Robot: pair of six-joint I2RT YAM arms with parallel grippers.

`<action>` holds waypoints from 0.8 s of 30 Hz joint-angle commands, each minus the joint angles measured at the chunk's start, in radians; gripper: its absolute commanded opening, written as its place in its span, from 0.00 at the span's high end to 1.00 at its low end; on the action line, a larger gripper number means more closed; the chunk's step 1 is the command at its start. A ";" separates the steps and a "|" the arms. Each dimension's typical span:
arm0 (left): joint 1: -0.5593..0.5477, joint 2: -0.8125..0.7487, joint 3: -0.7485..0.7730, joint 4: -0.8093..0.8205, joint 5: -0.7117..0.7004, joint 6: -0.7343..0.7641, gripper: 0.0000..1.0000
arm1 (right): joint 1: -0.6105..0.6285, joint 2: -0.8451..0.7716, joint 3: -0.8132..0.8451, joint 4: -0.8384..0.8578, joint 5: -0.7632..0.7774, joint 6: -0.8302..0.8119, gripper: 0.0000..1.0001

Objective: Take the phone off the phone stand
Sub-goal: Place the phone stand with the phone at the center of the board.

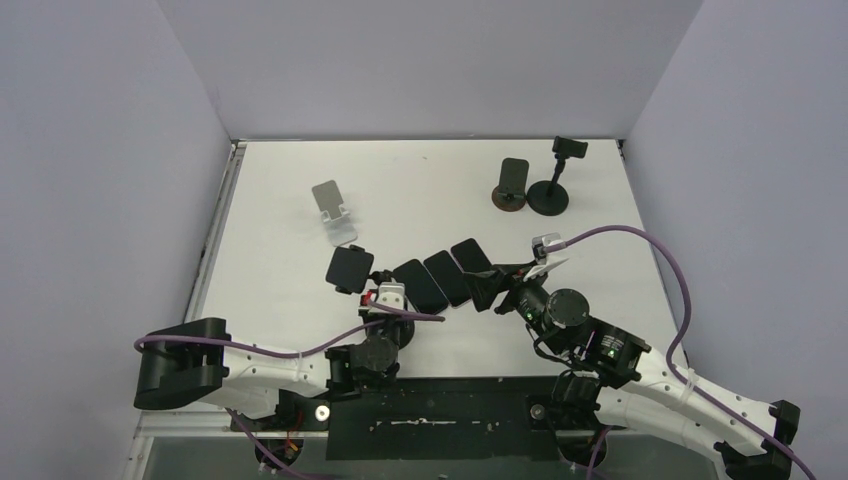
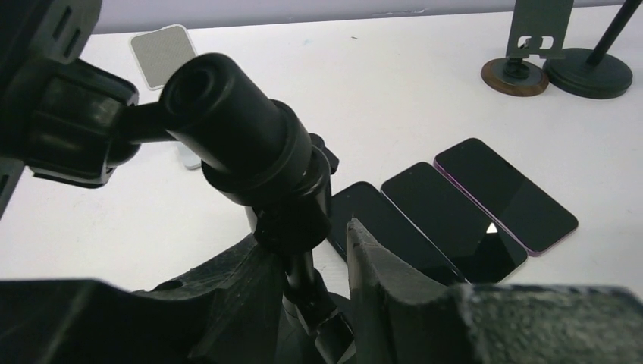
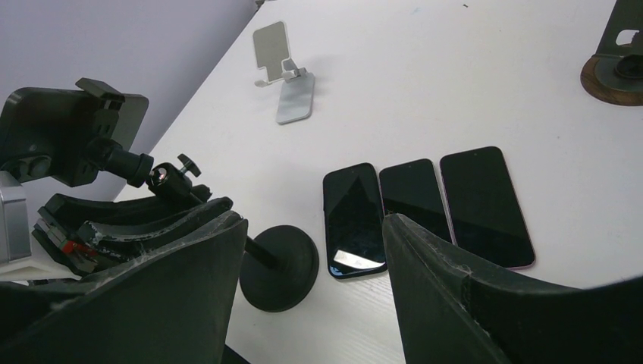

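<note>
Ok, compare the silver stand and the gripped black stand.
The silver stand is a bent plate, the black stand a round base, stem and clamp. Silver is empty; black clamps a phone. Silver stands free; the left gripper holds black's stem. Both sit on the table.

White table (image 1: 420, 190), three flat phones (image 1: 443, 277), silver stand (image 1: 335, 212), three dark stands (image 1: 548, 190)

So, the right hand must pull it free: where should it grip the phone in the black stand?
Probably the phone by an edge clear of the clamp, pinched across its thin flat faces, from the right: the left hand holds the stem below.
</note>
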 commanded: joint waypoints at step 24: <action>-0.169 -0.260 0.148 -0.693 0.166 -0.323 0.09 | -0.002 -0.023 0.010 0.002 0.029 0.004 0.33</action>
